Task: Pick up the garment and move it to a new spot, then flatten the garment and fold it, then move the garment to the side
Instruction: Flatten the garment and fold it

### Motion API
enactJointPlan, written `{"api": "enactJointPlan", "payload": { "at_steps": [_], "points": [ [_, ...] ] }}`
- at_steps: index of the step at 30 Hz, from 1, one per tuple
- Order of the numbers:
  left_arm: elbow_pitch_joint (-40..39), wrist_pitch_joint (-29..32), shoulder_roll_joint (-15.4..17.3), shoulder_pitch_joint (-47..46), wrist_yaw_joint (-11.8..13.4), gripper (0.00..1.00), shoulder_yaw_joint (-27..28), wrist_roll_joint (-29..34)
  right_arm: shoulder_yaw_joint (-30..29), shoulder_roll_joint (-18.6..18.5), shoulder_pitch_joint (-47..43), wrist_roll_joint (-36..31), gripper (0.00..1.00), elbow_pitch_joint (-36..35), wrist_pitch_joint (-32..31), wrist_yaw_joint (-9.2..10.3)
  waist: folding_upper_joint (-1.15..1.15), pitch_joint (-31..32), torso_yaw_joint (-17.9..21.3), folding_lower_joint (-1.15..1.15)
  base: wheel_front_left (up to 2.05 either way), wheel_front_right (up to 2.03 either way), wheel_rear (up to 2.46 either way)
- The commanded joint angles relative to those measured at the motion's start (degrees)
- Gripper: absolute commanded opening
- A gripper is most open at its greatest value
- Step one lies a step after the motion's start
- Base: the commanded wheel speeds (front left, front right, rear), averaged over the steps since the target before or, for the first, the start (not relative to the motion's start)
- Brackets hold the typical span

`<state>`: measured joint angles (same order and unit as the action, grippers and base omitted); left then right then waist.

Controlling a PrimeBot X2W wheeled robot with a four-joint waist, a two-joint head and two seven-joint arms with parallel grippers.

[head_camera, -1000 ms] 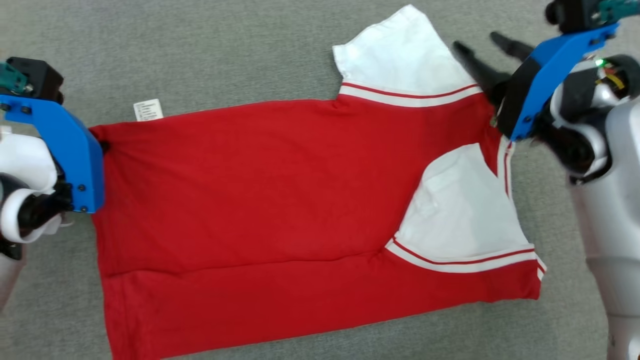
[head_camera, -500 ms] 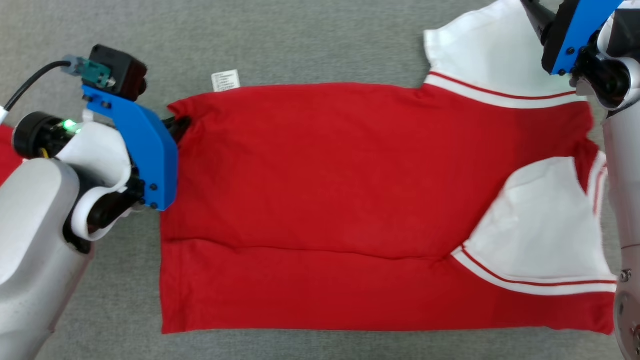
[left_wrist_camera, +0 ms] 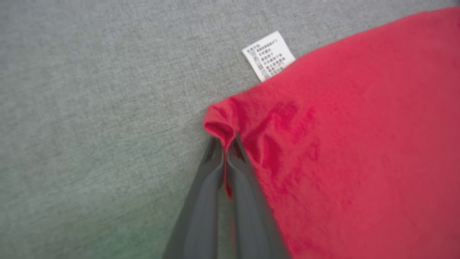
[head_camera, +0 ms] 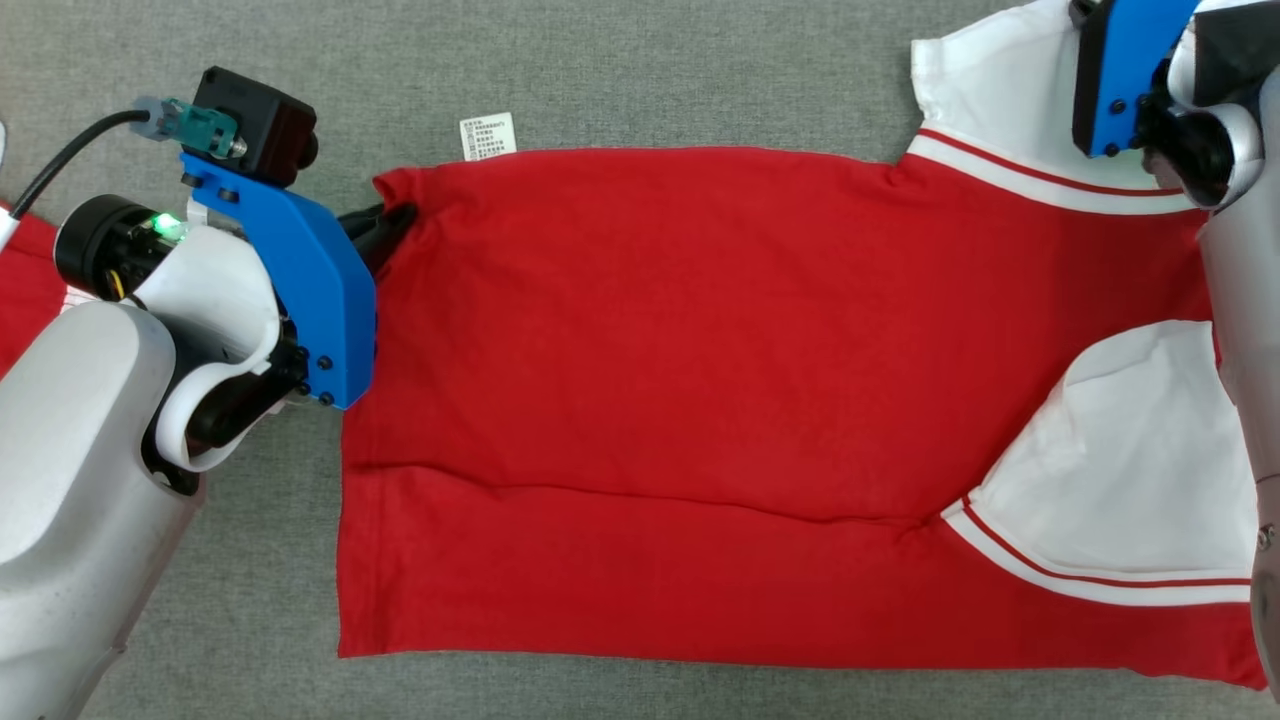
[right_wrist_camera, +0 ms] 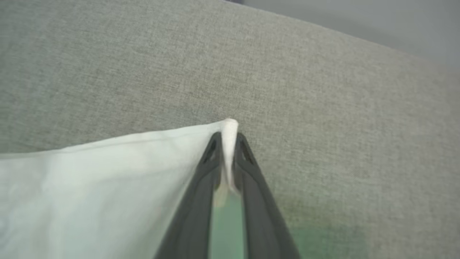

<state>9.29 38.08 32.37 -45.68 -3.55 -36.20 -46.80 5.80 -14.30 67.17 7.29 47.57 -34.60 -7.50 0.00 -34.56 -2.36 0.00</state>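
Garment (head_camera: 700, 350): a red shirt with white sleeves, lying flat on the grey cloth-covered counter (head_camera: 600, 70). Its hem is toward the robot's left and its shoulders toward the right.

**Hand state**
- The left hand (left_wrist_camera: 224, 144) is closed, pinching the far hem corner. Red cloth bunches over the fingertips, just beside the care label (head_camera: 488, 136).
- The right hand (right_wrist_camera: 229, 138) is closed on the tip of the far sleeve (head_camera: 990, 100), with a thin pinch of white cloth between its fingers.

**Position relative to the hands**
- The far edge of the shirt runs between the two pinches.
- The rest of the body spreads from that edge toward the robot.
- The near sleeve (head_camera: 1130, 430) is already turned in over the red body.
- A lengthwise crease (head_camera: 620, 500) runs along the near part.

**Procedure (judged: flattening, or starting a lengthwise fold)**
1. Hold both pinches firm. The sleeve grip holds little cloth and may slip.
2. Move both hands together, at the same height and rate.
3. Apply light, even tension along the far edge (enough to remove slack, not to drag the shirt).
4. Keep the lift low so the turned-in sleeve stays in place.
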Motion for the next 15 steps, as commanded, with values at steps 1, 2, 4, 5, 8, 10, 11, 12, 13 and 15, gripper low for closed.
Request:
{"api": "enactJointPlan", "payload": {
  "at_steps": [1, 2, 4, 5, 8, 10, 11, 12, 13, 15],
  "points": [
    [1.8, -0.3, -0.2, 1.1, 0.6, 0.00, -0.8, 0.8, 0.6, -0.7, -1.9, 0.5, 0.00, 1.1, 0.3, 0.03, 0.00, 0.2, 0.3, 0.00, 0.00, 0.00, 0.00],
    [2.0, -1.2, -0.2, 1.0, 0.8, 0.00, -0.5, 1.2, 0.9, -0.9, -1.8, 1.0, 0.00, 0.5, 1.3, 0.03, 0.00, 0.4, 0.5, 0.00, 0.00, 0.00, 0.00],
    [2.6, -3.8, -0.2, 0.9, 1.4, 0.00, 0.4, 2.1, 1.2, -1.2, -1.4, 2.6, 0.00, -0.8, 4.1, 0.03, 0.00, 1.0, 0.8, 0.00, 0.00, 0.00, 0.00],
    [3.1, -5.2, -0.3, 1.0, 1.6, 0.00, 0.7, 2.5, 1.6, -1.2, -1.4, 3.3, 0.00, -1.3, 5.4, 0.01, 0.00, 1.5, 1.1, 0.00, 0.00, 0.00, 0.00],
    [4.6, -9.3, -0.9, 1.2, 1.9, 0.00, 1.6, 3.3, 2.9, -1.5, -2.3, 5.3, 0.00, -2.3, 8.9, 0.01, 0.00, 3.2, 1.7, 0.00, 0.00, 0.00, 0.00],
    [5.4, -11.9, -1.2, 1.5, 1.7, 0.00, 2.0, 3.7, 4.2, -2.1, -3.3, 7.2, 0.00, -3.0, 10.3, 0.01, 0.00, 4.7, 2.1, 0.00, 0.00, 0.00, 0.00],
    [5.9, -13.0, -1.3, 1.9, 1.5, 0.00, 2.1, 3.7, 5.0, -2.3, -3.8, 8.4, 0.00, -3.6, 10.8, 0.01, 0.00, 5.4, 2.2, 0.00, 0.00, 0.00, 0.00],
    [6.4, -14.0, -1.3, 2.4, 1.1, 0.00, 2.2, 3.6, 6.0, -2.5, -4.5, 9.6, 0.00, -4.2, 11.2, 0.01, 0.00, 6.2, 2.4, 0.00, 0.00, 0.00, 0.00],
    [6.7, -15.0, -1.4, 3.1, 0.7, 0.00, 2.1, 3.5, 6.7, -2.7, -5.3, 11.2, 0.00, -4.9, 11.7, 0.01, 0.00, 7.1, 2.6, 0.00, 0.00, 0.00, 0.00],
    [7.1, -16.3, -1.6, 4.6, -0.5, 0.00, 1.1, 3.3, 7.9, -3.8, -7.4, 13.9, 0.00, -6.7, 12.5, 0.01, 0.00, 9.0, 2.8, 0.00, 0.00, 0.00, 0.00]
  ]
}}
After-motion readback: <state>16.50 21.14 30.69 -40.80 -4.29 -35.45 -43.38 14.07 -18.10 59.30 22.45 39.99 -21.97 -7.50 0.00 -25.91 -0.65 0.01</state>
